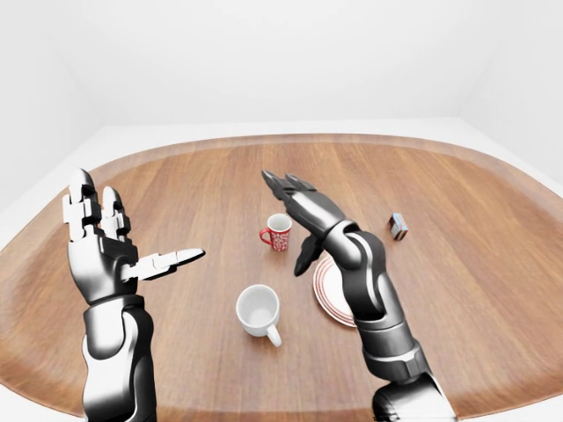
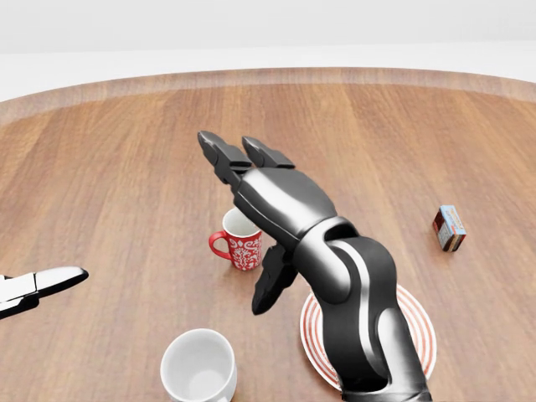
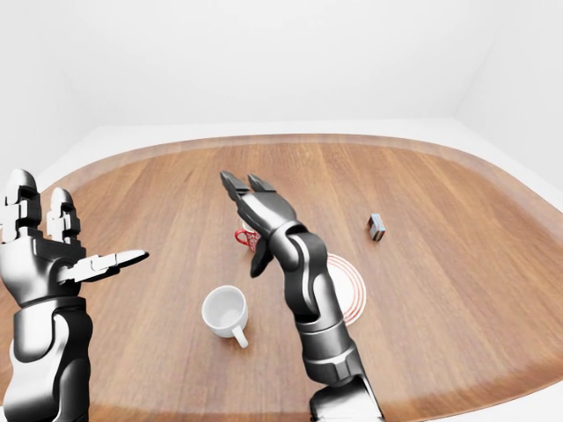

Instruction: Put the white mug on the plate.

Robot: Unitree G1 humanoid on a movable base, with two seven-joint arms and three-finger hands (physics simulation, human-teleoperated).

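One wooden table (image 1: 457,264) holds two mugs, a white mug (image 1: 259,310) and red mug (image 1: 278,232), one striped plate (image 1: 327,290) and one small box (image 1: 398,227). Left hand (image 1: 101,255) and right hand (image 1: 303,211) hover spread open, empty.

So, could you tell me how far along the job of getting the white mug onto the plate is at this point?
Nothing is done: the white mug stands on the table, left of the plate in the left-eye view, untouched. In hand: the right hand is raised, fingers open, above the red mug; the left hand is open and empty. Left: grasp, lift, place.
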